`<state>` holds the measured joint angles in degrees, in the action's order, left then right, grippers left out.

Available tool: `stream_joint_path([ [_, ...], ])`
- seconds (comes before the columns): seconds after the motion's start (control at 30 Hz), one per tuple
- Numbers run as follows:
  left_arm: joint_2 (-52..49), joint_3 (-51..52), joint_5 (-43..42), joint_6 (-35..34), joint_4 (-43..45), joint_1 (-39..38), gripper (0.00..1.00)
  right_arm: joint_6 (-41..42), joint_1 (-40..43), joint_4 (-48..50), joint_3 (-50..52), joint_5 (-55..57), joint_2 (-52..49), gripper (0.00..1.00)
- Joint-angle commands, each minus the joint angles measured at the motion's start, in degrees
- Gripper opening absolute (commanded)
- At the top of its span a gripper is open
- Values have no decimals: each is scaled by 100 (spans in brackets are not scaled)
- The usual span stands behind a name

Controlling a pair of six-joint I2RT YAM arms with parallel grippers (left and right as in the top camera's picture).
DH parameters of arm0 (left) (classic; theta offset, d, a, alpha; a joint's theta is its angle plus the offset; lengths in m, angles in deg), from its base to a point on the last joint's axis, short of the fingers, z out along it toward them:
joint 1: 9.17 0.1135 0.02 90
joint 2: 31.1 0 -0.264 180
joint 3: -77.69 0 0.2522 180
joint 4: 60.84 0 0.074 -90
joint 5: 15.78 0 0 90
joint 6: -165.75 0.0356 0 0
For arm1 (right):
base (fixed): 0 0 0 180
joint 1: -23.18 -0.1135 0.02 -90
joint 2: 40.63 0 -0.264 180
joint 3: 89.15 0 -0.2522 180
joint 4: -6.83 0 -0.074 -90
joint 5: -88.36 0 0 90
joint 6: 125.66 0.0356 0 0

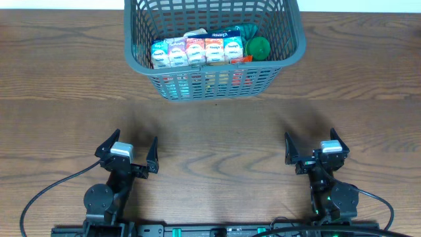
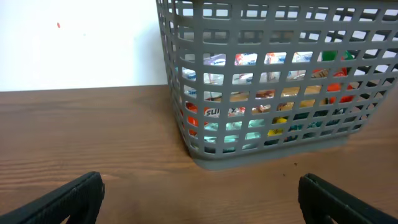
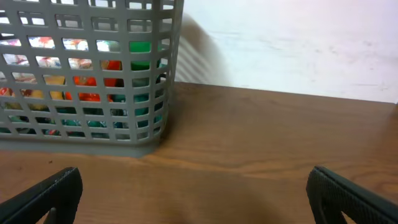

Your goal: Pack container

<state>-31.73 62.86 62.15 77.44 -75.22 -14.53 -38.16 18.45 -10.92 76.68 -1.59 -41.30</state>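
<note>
The container, a grey slotted basket (image 1: pixel 289 56), stands at the far middle of the wooden table. It holds a row of small colourful packs (image 1: pixel 196 51), a green round item (image 1: pixel 258 47) and other groceries. It also shows in the left wrist view (image 2: pixel 261 158) and the right wrist view (image 3: pixel 166 74). My left gripper (image 1: pixel 129 150) is open and empty near the front left, well short of the basket. My right gripper (image 1: pixel 312 145) is open and empty near the front right.
Bare wooden table (image 1: pixel 217 131) lies between the grippers and the basket. A white wall (image 3: pixel 292 43) rises behind the table's far edge. Black cables (image 1: pixel 46 194) run along the front edge.
</note>
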Motion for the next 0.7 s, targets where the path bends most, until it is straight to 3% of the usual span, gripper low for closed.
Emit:
stream_joint_path([
  [0.0,39,81,-57,76,-229,-17,98,74,-92,-31,9,59,39,99],
  [0.17,42,81,616,111,-214,-20,98,74,-92,-31,9,59,39,99],
  [0.33,42,81,2063,-778,-293,-20,99,74,-92,-31,9,59,39,99],
  [0.4,42,81,2468,-837,-247,-20,98,74,-94,-31,9,59,39,99],
  [0.67,42,81,2474,-1123,-258,-20,99,74,-92,-31,9,59,39,99],
])
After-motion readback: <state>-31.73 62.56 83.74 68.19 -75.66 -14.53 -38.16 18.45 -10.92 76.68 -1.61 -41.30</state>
